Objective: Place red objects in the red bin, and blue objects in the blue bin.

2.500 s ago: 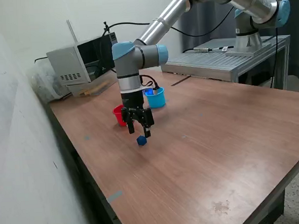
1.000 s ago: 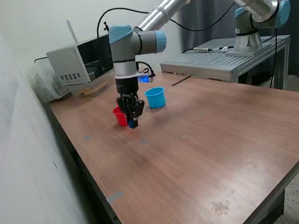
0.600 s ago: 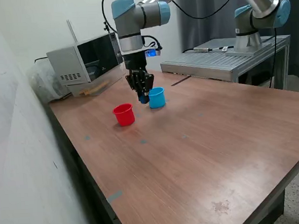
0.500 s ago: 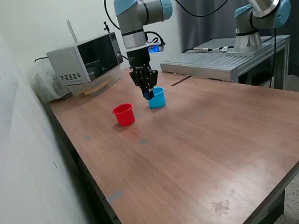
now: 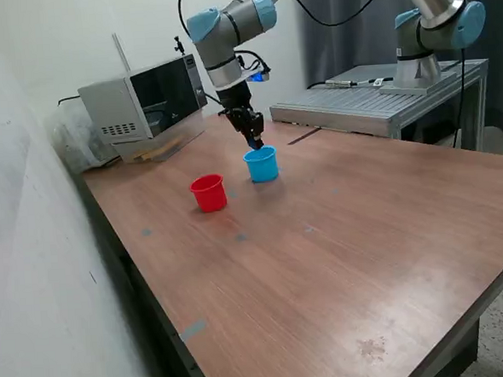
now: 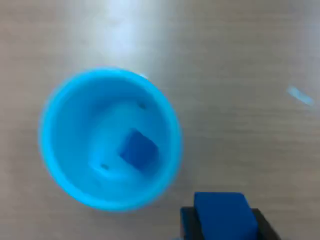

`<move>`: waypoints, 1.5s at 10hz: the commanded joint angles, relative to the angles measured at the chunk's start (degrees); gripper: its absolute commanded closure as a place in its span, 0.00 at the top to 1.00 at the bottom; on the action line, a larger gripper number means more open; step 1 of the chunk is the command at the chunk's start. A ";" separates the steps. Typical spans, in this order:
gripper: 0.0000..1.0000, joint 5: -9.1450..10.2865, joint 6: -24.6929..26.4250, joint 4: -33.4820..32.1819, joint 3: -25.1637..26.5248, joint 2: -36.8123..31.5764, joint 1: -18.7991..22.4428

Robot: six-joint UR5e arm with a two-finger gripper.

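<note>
Wooden table [image 5: 382,232]: broad bare room on exterior view's right of fingers. Microwave [image 5: 139,97] behind, well apart. Arm slants down; gripper [image 5: 254,140] clenched on blue cube [image 6: 223,216], just above blue cup [image 5: 261,165] rim. Second blue cube [image 6: 138,148] inside cup. Red cup [image 5: 208,193] near, on exterior view's left.

Table: brown wooden top [image 5: 366,250], worn pale spot near the front edge; a small piece of grey tape [image 5: 192,330] on its edge
Grey box: a device with dark front [image 5: 143,97] at the far corner, a thin white rod upright behind it
Metal bench: grey ribbed surface [image 5: 374,100] behind the table
Wall: white [image 5: 35,279], at the exterior view's left
</note>
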 commanded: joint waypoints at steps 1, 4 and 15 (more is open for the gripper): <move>0.00 -2.45 0.00 1.61 1.54 -0.09 -2.86; 0.00 -5.00 0.08 1.52 3.56 -0.09 -4.80; 1.00 0.23 0.35 1.61 4.88 -3.94 -4.45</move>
